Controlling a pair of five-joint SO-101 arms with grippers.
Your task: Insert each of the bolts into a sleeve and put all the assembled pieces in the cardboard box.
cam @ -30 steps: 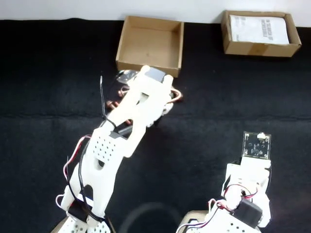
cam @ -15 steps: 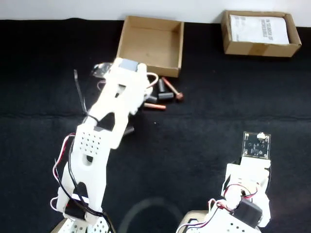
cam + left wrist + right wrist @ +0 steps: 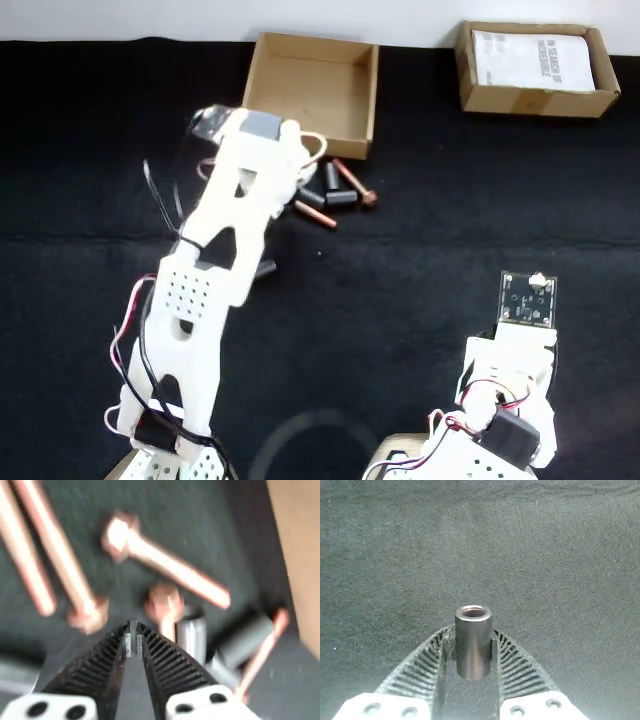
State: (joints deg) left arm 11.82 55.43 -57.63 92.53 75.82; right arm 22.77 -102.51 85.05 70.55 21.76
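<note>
The open cardboard box (image 3: 305, 95) stands at the back of the black table. Just in front of it lie copper bolts (image 3: 352, 182) and dark sleeves (image 3: 340, 197) in a loose pile. My left arm (image 3: 245, 190) stretches over the pile's left side. In the left wrist view my left gripper (image 3: 132, 637) is shut and holds nothing, hovering over several bolts (image 3: 165, 565) and a sleeve (image 3: 192, 630). My right gripper (image 3: 471, 635) is shut on an upright dark sleeve (image 3: 472, 647), low at the table's front right.
A second cardboard box (image 3: 535, 100) with a printed sheet in it sits at the back right. Another dark sleeve (image 3: 265, 268) lies beside the left arm. The right arm (image 3: 510, 390) stays at the front right edge.
My left arm has swung left off the pile, uncovering the bolts and sleeves, then edged toward the box. One bolt near it has turned slightly. The right arm has not moved.
</note>
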